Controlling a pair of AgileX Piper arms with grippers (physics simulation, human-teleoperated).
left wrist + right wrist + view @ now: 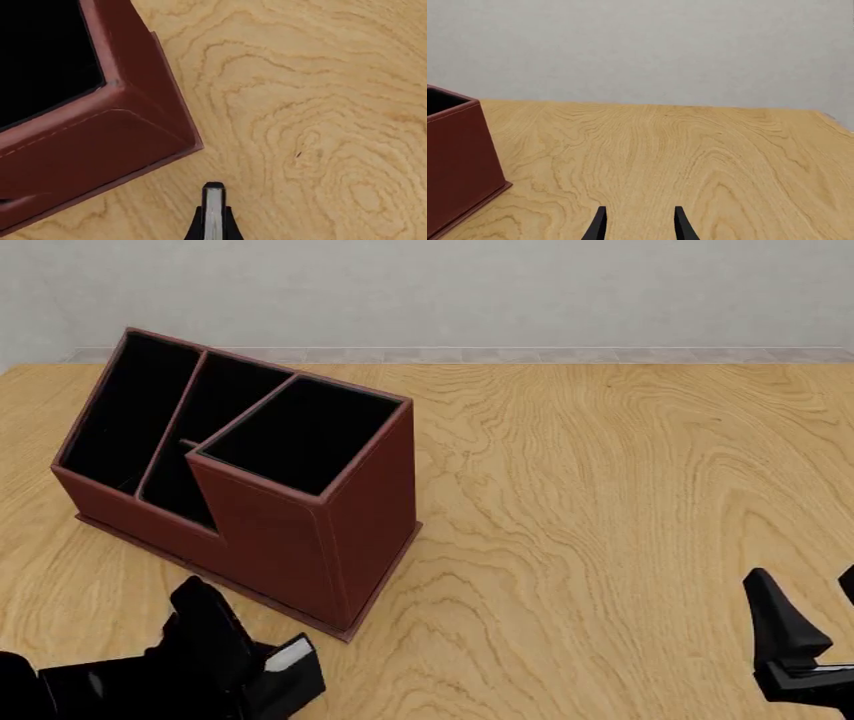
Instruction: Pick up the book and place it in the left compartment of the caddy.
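Cam setup: one fixed front, two wrist.
Front looks down over table (601, 520); left wrist close above caddy (100, 135) corner; right wrist low, level, sharing caddy.

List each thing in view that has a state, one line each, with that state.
Small black hardcover book with white page edges: clamped in the left tool, page edges showing, off the table, outside the caddy.
Dark reddish-brown three-compartment box caddy: upright on the wooden table, all visible compartments look empty.
Left tool: shut on the book, near the caddy's front corner.
Right tool: open, holding nothing, apart from the caddy.
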